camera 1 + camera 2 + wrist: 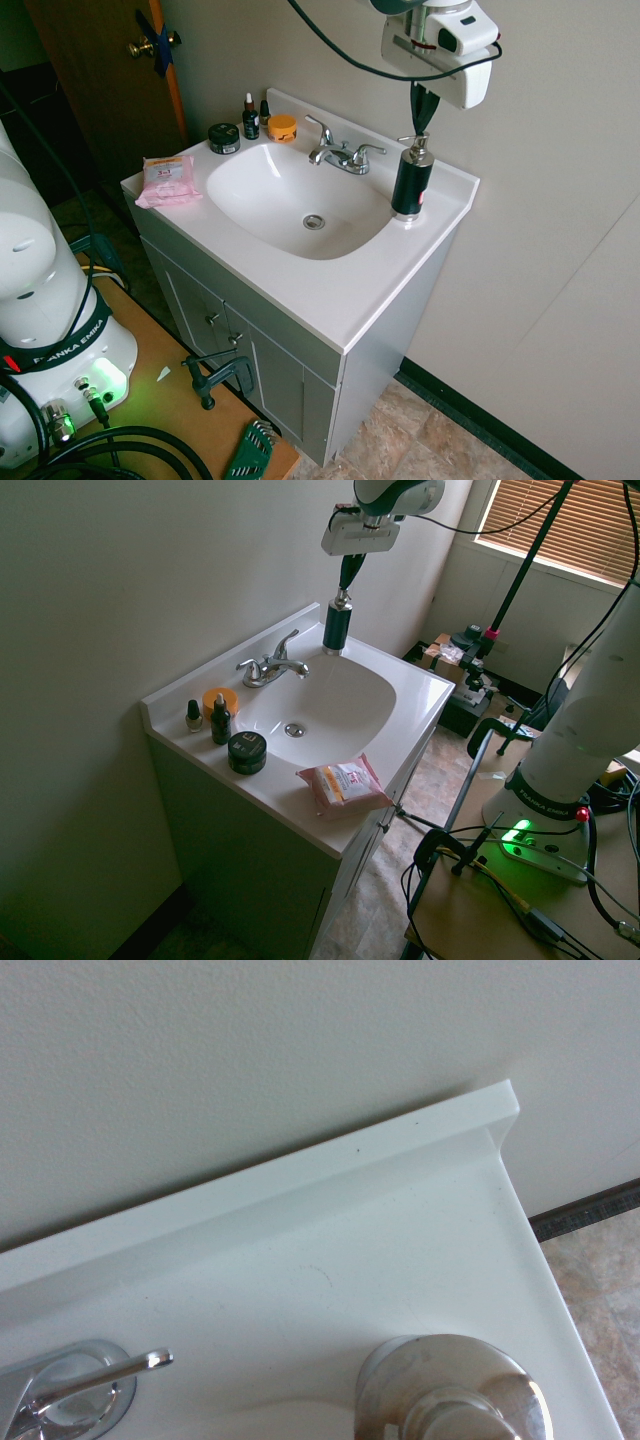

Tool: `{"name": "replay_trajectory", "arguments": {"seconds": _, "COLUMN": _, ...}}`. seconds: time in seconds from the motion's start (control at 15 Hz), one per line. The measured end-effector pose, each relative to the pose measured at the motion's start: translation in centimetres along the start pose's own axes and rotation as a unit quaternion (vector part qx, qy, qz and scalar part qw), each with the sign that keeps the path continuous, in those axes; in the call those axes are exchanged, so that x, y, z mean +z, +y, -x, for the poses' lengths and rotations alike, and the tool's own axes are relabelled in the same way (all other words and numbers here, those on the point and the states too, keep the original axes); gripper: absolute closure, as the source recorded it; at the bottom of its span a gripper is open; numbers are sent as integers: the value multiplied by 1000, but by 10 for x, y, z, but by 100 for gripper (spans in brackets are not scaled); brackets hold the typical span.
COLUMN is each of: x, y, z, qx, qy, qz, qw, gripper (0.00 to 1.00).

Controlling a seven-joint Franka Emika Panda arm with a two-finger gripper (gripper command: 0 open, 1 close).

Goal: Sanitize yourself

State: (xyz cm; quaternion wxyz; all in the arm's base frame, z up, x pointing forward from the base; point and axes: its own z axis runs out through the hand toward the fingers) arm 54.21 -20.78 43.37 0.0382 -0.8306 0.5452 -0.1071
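My white arm rises from its base (50, 330) marked FRANKA EMIKA, which also shows in the second exterior view (570, 750). Its boxy white hand (445, 50) hangs over the back corner of the sink counter (330, 290). The gripper (420, 125) (346, 583) points straight down with its black fingers shut together into a point. The tip sits right at the silver pump head of a black pump bottle (411, 180) (336, 625); I cannot tell if they touch. The wrist view looks down on that silver pump top (455, 1390).
A chrome faucet (340, 153) (70, 1385) stands behind the basin (300, 200). A pink wipes pack (166, 180), a black jar (224, 138), an orange jar (282, 127) and dropper bottles (250, 118) sit at the counter's far end. The wall is close behind the hand.
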Motion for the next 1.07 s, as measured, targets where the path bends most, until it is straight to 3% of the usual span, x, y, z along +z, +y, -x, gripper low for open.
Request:
{"name": "replay_trajectory", "arguments": {"seconds": 0.07, "x": -8, "y": -2, "z": 7, "qx": -7, "qy": 0, "qz": -4, "qw": 1000, "gripper": 0}}
{"name": "replay_trajectory", "arguments": {"seconds": 0.47, "x": -33, "y": -12, "z": 75, "qx": -79, "qy": -9, "qz": -11, "qw": 997, "gripper": 0}}
{"name": "replay_trajectory", "arguments": {"seconds": 1.07, "x": 7, "y": 10, "z": 141, "qx": -129, "qy": -33, "qz": 23, "qw": 991, "gripper": 0}}
